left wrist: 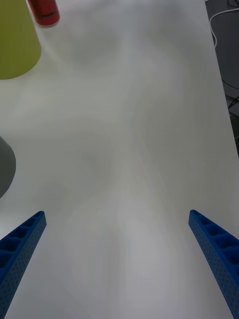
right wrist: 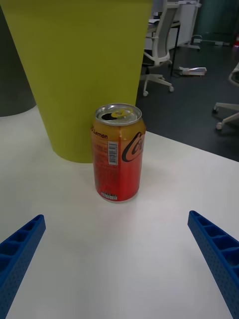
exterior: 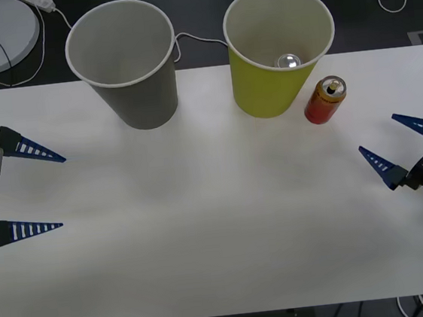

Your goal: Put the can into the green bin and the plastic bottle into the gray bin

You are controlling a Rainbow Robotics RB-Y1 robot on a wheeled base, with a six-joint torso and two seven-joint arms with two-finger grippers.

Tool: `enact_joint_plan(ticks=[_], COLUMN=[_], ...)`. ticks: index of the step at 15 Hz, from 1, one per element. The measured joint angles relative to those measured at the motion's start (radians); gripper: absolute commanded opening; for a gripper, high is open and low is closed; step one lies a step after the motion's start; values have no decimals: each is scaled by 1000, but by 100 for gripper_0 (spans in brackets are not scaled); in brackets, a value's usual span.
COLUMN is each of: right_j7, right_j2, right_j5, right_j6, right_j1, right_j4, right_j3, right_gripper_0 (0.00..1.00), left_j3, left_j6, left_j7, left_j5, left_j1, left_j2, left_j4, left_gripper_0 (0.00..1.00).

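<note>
Both grippers' jaws gape, empty; green bin (exterior: 268, 84) (can (exterior: 325, 100) beside) holds something shiny.

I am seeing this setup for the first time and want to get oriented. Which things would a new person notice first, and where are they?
Two large cup-shaped bins stand at the far edge of the white table: the gray bin to the left and the green bin to the right. The small red-orange can stands upright just right of the green bin. The left gripper and right gripper wait open at the table's sides.
</note>
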Motion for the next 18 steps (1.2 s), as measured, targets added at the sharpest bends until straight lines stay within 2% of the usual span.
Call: enact_joint_plan(ticks=[9, 18], right_j7=[20, 18], right_j2=[85, 168], right_j5=[6, 85], right_j6=[214, 407], right_j1=[-143, -245], right_j4=[1, 2], right_j3=[93, 121], right_gripper_0=[100, 100], left_j3=[0, 0], left_j6=[0, 0], left_j7=[0, 0], left_j5=[0, 0], left_j1=[0, 0], left_j2=[0, 0], left_j4=[0, 0], left_gripper_0=[100, 100])
